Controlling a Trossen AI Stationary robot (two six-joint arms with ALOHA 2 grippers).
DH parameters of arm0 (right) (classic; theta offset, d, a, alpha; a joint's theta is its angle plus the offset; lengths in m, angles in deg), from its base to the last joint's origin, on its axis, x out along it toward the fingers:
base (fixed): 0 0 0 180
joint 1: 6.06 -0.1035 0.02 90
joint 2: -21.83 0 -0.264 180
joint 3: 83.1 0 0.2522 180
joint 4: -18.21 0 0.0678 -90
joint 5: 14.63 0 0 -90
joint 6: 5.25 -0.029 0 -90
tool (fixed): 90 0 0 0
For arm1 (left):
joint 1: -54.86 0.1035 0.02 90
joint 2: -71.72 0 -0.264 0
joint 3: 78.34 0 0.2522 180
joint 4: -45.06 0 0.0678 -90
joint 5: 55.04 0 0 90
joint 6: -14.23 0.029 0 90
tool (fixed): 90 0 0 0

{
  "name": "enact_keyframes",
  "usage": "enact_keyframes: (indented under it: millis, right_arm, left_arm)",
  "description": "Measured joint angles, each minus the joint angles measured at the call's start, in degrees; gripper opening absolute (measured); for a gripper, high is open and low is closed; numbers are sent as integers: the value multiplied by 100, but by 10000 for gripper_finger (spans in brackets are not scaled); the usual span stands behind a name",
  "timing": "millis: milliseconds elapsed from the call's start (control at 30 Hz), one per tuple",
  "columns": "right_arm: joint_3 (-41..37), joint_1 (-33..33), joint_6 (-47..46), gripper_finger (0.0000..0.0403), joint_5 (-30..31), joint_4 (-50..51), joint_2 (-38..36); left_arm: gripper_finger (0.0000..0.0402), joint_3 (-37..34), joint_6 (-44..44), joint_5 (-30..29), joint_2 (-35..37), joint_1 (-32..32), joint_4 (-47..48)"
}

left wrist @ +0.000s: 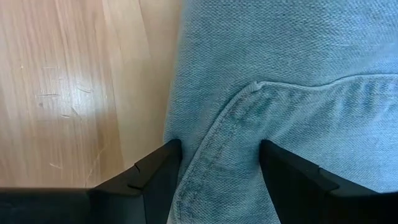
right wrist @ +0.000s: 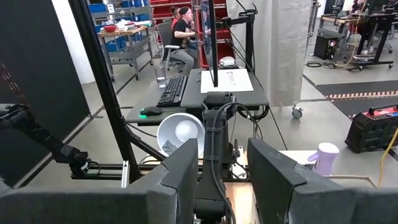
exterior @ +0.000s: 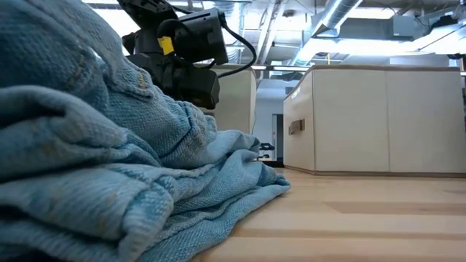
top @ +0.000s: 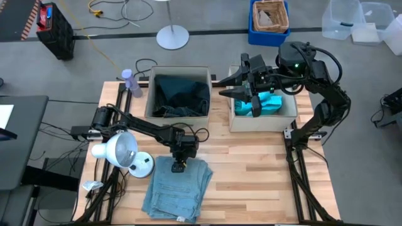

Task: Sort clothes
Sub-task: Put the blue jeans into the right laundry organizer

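Both fingers of the left claw (left wrist: 217, 180) straddle a seam of the light blue denim jeans (top: 177, 187), parted.

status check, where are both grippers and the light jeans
Left gripper open, fingers down astride the light blue jeans on the table. Right gripper open, empty, above the right box. Nothing in the way.

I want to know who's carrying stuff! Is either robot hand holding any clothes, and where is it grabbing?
The left gripper has its open fingers around a seam of the light blue jeans, at their top edge, not yet clamped. The right gripper holds nothing.
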Motion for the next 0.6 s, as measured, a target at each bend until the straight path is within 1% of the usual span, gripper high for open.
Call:
enact_keyframes:
  millis: [67, 167, 367, 533, 600]
  right_arm:
    - [0, 0, 0, 152, -1, 0, 0]
    - [0, 2, 0, 152, -1, 0, 0]
    - [-1, 0, 3, 152, 1, 0, 0]
    - [0, 0, 9, 152, 0, 0, 0]
    - [0, 2, 12, 152, 1, 0, 0]
  left_arm:
    - [211, -3, -17, -14, -4, 0, -11]
    - [189, -7, 28, -51, -7, 0, -50]
    - [105, -11, 108, -56, -17, 50, -33]
    - [33, -11, 68, 65, -20, 123, 2]
    - [29, -11, 77, 57, -20, 122, 0]
